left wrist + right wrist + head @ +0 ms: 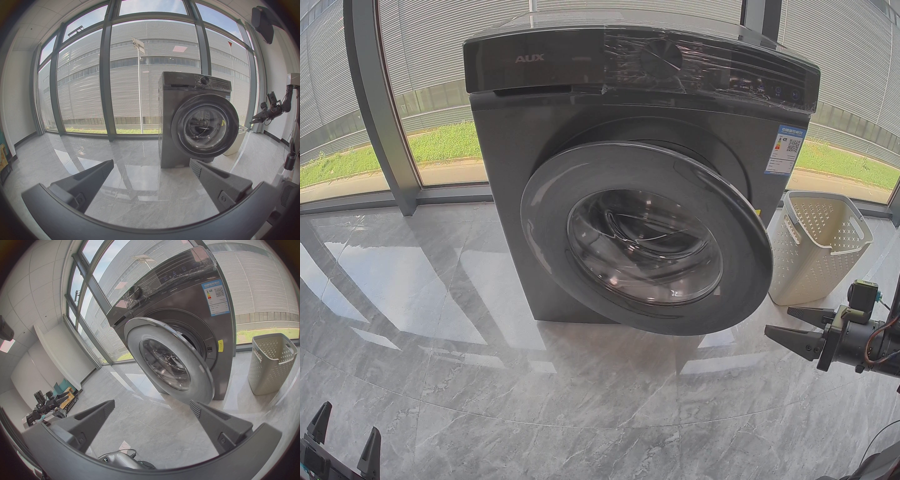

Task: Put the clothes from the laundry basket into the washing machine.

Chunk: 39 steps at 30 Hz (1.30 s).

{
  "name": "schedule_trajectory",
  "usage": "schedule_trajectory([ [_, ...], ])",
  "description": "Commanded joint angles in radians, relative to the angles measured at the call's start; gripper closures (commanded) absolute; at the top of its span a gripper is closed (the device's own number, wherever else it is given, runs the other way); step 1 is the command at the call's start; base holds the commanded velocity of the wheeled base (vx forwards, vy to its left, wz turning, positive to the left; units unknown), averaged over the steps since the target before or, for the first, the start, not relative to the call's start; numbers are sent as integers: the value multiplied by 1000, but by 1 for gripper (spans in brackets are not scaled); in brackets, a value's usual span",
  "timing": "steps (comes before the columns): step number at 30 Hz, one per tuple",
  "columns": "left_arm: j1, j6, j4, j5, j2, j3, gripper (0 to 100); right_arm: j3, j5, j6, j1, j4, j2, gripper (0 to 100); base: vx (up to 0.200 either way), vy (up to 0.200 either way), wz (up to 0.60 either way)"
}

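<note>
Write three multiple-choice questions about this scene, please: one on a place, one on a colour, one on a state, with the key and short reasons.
1. Where does the laundry basket stand?
A. on top of the machine
B. inside the drum
C. on the floor beside the washing machine, at the robot's right

2. What colour is the machine's body?
A. dark grey
B. white
C. red

3. How is its door?
A. shut flush
B. swung partly open
C. taken off

Key: 1 C, it stands on the floor next to the machine; 2 A, its panels are dark grey; 3 B, it stands out from the front at an angle.
</note>
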Motion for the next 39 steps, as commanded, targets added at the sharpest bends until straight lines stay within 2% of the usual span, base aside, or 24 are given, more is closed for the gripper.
schedule_trajectory([
  [1, 0, 2, -2, 1, -8, 14, 0, 1, 0, 0, 23, 0, 9, 100, 0, 0, 0],
  [5, 0, 2, -2, 1, -8, 14, 0, 8, 0, 2, 67, 0, 8, 100, 0, 0, 0],
  [10, 0, 3, -2, -5, -8, 14, 0, 8, 0, 3, 118, 0, 9, 100, 200, 0, 0],
  [18, 0, 2, 0, -7, -8, 14, 0, 1, -1, 3, 121, -44, 63, 100, 200, 0, 0],
  [24, 0, 2, 0, 1, -10, 14, 0, 2, -4, 8, 112, -181, 175, 100, 67, 0, 0],
  [27, 0, 2, -2, -1, -10, 14, 0, -2, -11, 45, 99, -313, 261, 100, 0, 0, 0],
  [29, 0, 2, 0, -1, -10, 14, 0, -4, -20, 46, 90, -346, 278, 100, 0, 0, 0],
  [31, 0, 3, 0, -1, -10, 14, 0, -19, -103, 43, 47, -461, 328, 100, 0, 0, 0],
  [32, 0, 3, 0, -1, -10, 14, 0, -19, -103, 43, 47, -461, 328, 100, 0, 0, 0],
  [33, 0, 3, -2, -1, -10, 14, 0, -28, -147, 43, 33, -538, 362, 100, 0, 0, 0],
  [35, 0, 2, 0, -1, -10, 14, 0, -19, -155, 45, 30, -615, 373, 100, 0, 0, 0],
  [39, 0, 3, -2, -1, -10, 14, 0, 5, -153, 40, 41, -621, 368, 100, 0, 0, 0],
])
